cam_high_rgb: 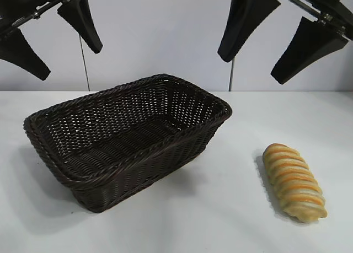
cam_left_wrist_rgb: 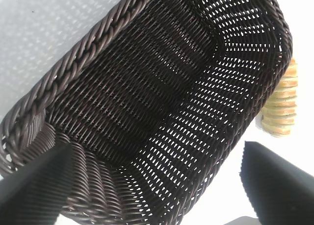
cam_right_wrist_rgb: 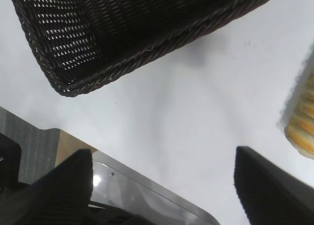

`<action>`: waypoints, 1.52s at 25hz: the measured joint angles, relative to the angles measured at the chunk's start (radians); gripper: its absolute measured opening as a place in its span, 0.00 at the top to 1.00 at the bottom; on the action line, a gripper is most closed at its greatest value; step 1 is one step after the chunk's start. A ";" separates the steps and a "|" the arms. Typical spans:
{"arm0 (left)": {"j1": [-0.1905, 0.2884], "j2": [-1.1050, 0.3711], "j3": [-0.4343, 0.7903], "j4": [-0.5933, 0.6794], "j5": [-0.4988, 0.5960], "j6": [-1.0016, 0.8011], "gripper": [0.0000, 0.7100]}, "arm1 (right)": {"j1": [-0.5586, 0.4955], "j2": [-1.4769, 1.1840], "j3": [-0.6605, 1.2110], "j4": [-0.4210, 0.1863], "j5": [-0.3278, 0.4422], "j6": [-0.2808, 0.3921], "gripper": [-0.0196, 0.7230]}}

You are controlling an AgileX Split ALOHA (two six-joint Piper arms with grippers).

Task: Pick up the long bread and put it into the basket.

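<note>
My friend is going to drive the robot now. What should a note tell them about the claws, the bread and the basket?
Left claw: open, empty, hanging high above the basket's left end.
Right claw: open, empty, hanging high above the table between the basket and the bread.
Bread: lying on the white table to the right of the basket, not touching it.
Basket: on the table, nothing inside.
Done: nothing yet; the bread is untouched.
Left: lower a claw, probably the right one since it is nearer, grab the bread, lift it, and put it in the basket.

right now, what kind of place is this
Likely a robot test bench, not a kitchen: a bare white table against a plain wall, two open grippers overhead, only a basket and long bread.
</note>
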 joint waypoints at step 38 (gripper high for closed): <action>0.043 -0.001 0.000 0.193 0.095 -0.282 0.07 | 0.000 0.000 0.000 0.000 0.019 0.000 0.24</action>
